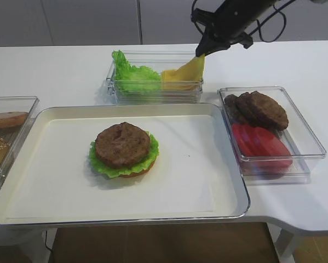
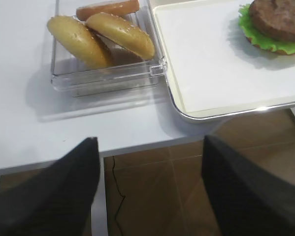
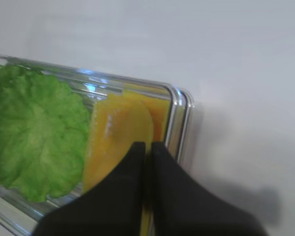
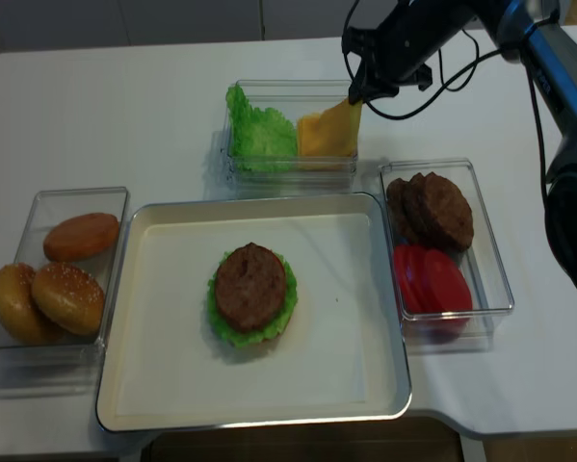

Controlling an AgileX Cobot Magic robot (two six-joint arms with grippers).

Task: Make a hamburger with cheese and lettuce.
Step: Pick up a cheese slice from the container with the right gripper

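Observation:
The hamburger point(image 1: 124, 149) point(image 4: 252, 294) point(image 2: 278, 24) sits mid-tray: bun base, frilly lettuce point(image 1: 101, 163) and brown patty on top. My right gripper point(image 1: 201, 52) point(image 4: 357, 96) point(image 3: 148, 147) is shut on the top corner of a yellow cheese point(image 1: 186, 72) point(image 4: 331, 130) point(image 3: 115, 137) slice. The slice hangs tilted, with its lower edge still inside the clear bin point(image 1: 153, 93). More lettuce leaves point(image 1: 132, 74) point(image 3: 34, 132) lie in that bin's left half. My left gripper point(image 2: 149, 140) stands open and holds nothing, over the table's front edge left of the tray.
The cream tray point(image 1: 218, 192) fills the table's middle. A clear bin with sesame bun halves point(image 2: 108, 37) point(image 4: 57, 289) stands to its left. Another bin point(image 1: 303, 142) with dark patties point(image 1: 259, 108) and red tomato slices point(image 1: 259, 145) stands to its right.

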